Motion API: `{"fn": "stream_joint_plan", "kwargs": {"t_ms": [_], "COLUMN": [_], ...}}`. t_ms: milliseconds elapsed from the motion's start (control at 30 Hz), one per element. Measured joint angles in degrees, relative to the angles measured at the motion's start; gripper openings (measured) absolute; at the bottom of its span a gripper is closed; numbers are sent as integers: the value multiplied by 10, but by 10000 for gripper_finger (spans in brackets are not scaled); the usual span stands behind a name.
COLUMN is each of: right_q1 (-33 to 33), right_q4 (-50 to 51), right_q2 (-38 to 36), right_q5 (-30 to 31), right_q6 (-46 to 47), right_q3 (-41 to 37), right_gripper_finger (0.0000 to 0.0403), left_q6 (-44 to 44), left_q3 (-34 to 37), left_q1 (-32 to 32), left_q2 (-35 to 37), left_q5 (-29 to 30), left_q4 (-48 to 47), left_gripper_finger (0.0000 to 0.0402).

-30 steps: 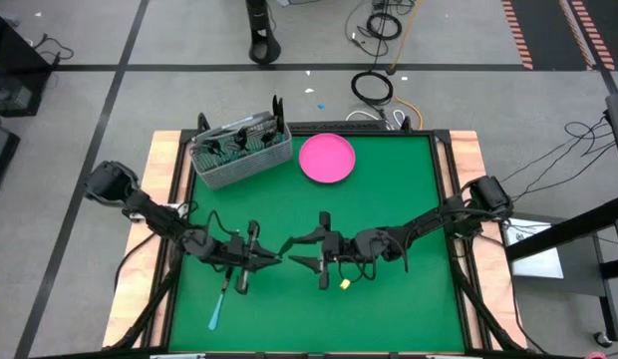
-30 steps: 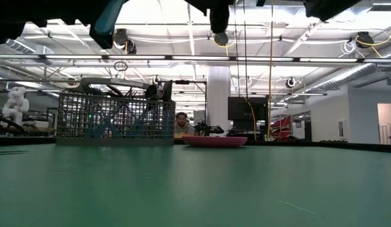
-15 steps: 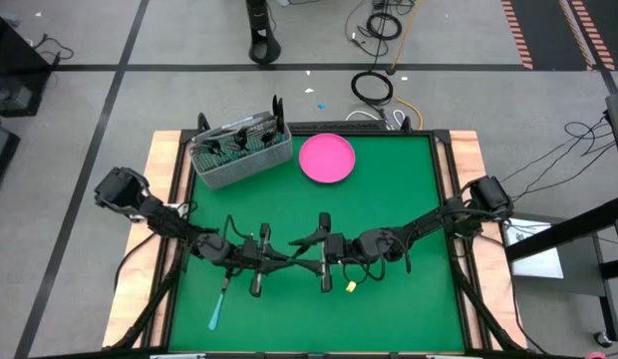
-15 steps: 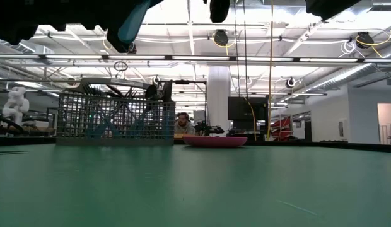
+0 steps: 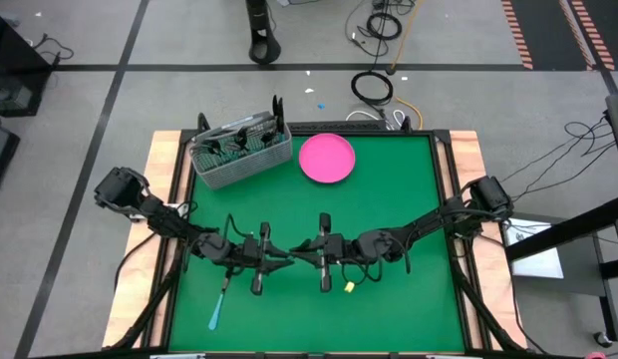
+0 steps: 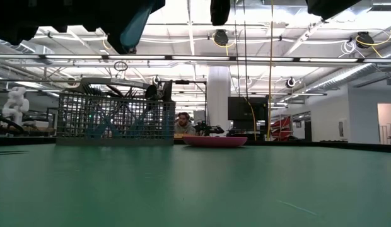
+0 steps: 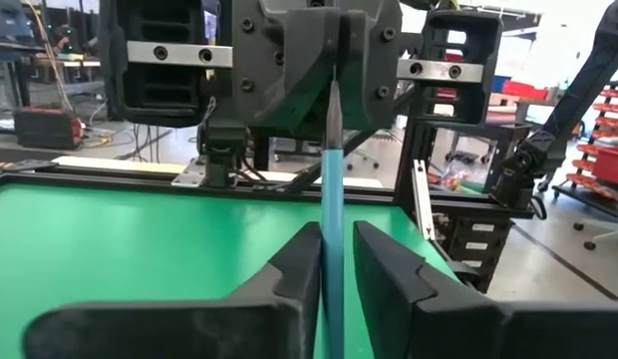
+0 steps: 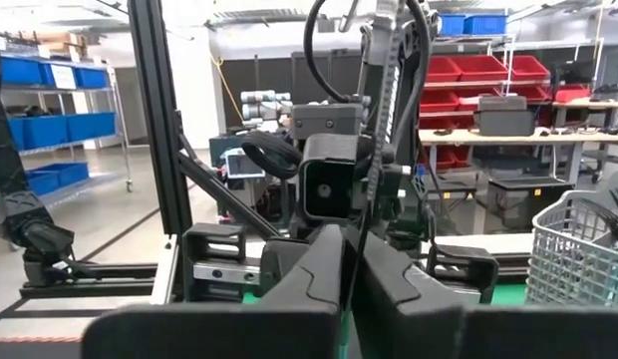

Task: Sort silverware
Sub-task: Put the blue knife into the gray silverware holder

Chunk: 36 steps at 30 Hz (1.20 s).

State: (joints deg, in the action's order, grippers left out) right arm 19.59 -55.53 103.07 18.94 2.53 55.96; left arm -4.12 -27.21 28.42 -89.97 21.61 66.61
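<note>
A piece of silverware (image 7: pixel 332 189) with a light blue handle and a dark metal end hangs level above the green table's (image 5: pixel 389 189) middle, bridging my two grippers. My left gripper (image 7: pixel 336 261) stands on both sides of its blue handle, with a slit of green showing beside one finger. My right gripper (image 8: pixel 352 264) is shut on its metal end. Fork, spoon or knife, I cannot tell. In the high view the grippers meet tip to tip (image 5: pixel 288 261). A second blue-handled piece (image 5: pixel 218 305) lies flat near the front left. My left gripper has the blue handle (image 7: pixel 333 249) between its two fingers, which come level from the table's left and lie along it. One finger (image 7: pixel 307 267) seems to lie against it, the other stands just off it; I cannot tell whether it grips. My right gripper pinches the thin dark metal end (image 7: pixel 332 112) between its two fingers, coming level from the table's right, along the piece. In its own view the metal (image 8: pixel 356 234) runs straight out from between the shut fingers. The piece is clear of the table.
A grey wire-mesh basket (image 5: pixel 239 152) with several utensils stands at the far left corner, a pink round plate (image 5: pixel 326 159) right of it. A small yellow tag (image 5: pixel 345 285) hangs from the right gripper's cable. Wooden rims edge the table on both sides.
My left gripper has carried the blue-handled piece toward the table's right, up to my right gripper. My right gripper, open half a second ago, has shut on the piece's metal end. The piece stays level and clear of the table.
</note>
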Motion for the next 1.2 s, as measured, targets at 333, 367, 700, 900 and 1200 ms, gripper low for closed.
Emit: {"fn": "stream_joint_plan", "kwargs": {"t_ms": [333,367,700,900,1200], "right_q1": [-8,-9,-6,2,2], "right_q4": [27,29,161,197,186], "right_q2": [0,0,0,0,0], "right_q5": [-13,-16,-6,8,21], "right_q6": [25,28,38,32,25], "right_q3": [0,0,51,63,63], "right_gripper_finger": [1,1,0,0,0], "left_q6": [-28,-30,-14,-15,-14], "left_q3": [-37,-43,-66,-64,-64], "left_q1": [-19,-21,-26,-26,-26], "left_q2": [0,0,2,24,84], "left_q5": [-11,-14,-20,-20,-20], "left_q4": [-125,-138,-171,-183,-258], "left_gripper_finger": [77,77,79,79,80]}}
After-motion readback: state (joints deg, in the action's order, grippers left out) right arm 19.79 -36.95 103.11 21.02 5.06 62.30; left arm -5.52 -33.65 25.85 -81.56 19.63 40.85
